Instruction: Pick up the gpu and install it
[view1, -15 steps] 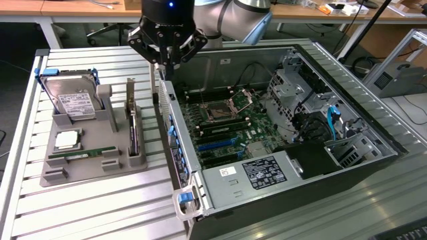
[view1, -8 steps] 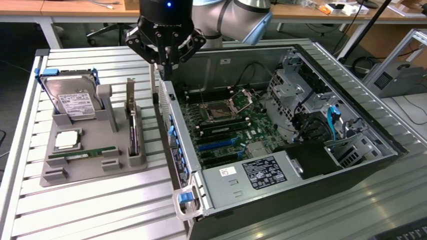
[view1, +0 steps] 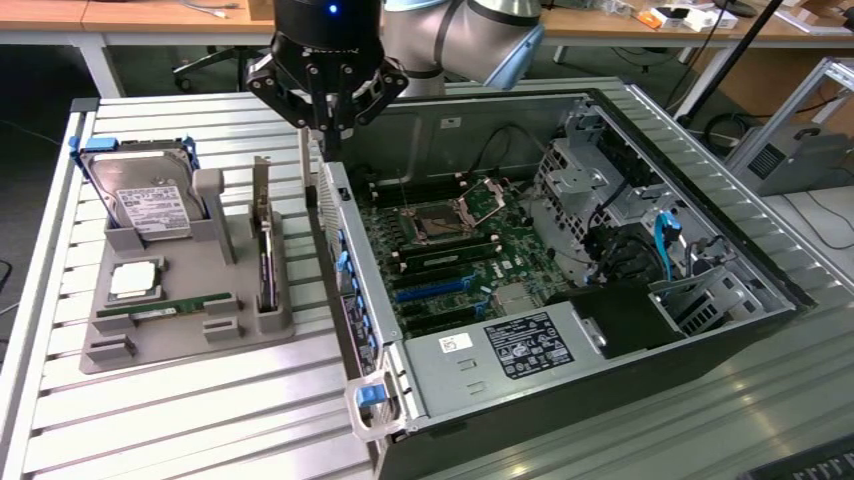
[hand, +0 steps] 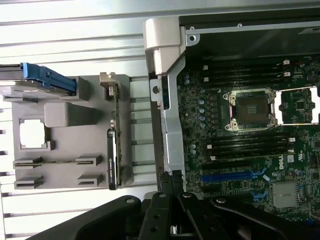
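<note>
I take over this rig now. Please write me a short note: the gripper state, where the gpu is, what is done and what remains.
The gripper is shut and holds nothing. It hangs above the side wall of the computer case, between the case and the gray holder.
The gpu stands on edge in the gray holder, untouched.
Done: nothing visible. No card sits in the blue slot of the motherboard.
Left: picking up the gpu and installing it.
</note>
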